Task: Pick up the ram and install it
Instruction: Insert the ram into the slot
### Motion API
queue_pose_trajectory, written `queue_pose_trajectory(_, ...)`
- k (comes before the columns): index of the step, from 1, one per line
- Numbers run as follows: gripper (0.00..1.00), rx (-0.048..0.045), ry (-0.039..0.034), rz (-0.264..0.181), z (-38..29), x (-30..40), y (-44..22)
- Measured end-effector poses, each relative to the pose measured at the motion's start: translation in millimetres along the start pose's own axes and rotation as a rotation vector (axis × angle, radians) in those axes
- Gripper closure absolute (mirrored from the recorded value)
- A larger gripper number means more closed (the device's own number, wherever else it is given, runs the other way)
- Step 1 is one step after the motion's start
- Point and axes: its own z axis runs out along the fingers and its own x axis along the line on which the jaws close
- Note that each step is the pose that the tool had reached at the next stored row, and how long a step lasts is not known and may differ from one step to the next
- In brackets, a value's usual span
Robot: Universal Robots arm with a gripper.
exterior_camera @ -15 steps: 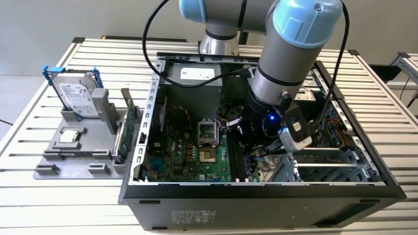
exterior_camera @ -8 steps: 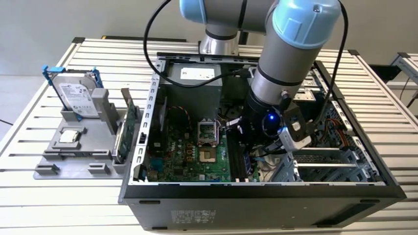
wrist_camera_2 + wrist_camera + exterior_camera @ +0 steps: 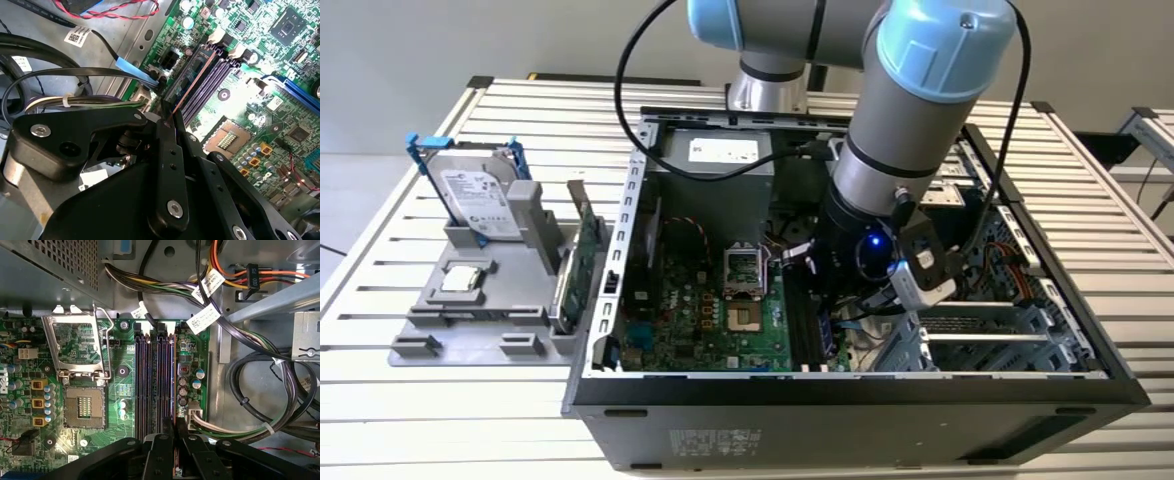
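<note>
Gripping the thin dark ram stick [image 3: 173, 390] edge-on | black gripper [image 3: 174, 432] clamped on it | standing in outermost motherboard slot [image 3: 171, 375].

An open black computer case [image 3: 854, 400] lies on a pale slatted metal table [image 3: 400, 240], its green motherboard [image 3: 707, 320] exposed. At the exterior view's left, a grey plastic fixture [image 3: 480, 320] holds an upright silver hard drive in a blue frame [image 3: 470, 195] and a green expansion card [image 3: 584, 250] just beside the case.
</note>
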Motion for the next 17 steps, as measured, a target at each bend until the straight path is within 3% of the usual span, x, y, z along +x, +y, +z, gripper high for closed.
queue_pose_trajectory(17,1.00,-0.0001,0.0000,0.000,0.2,0.5,-2.5)
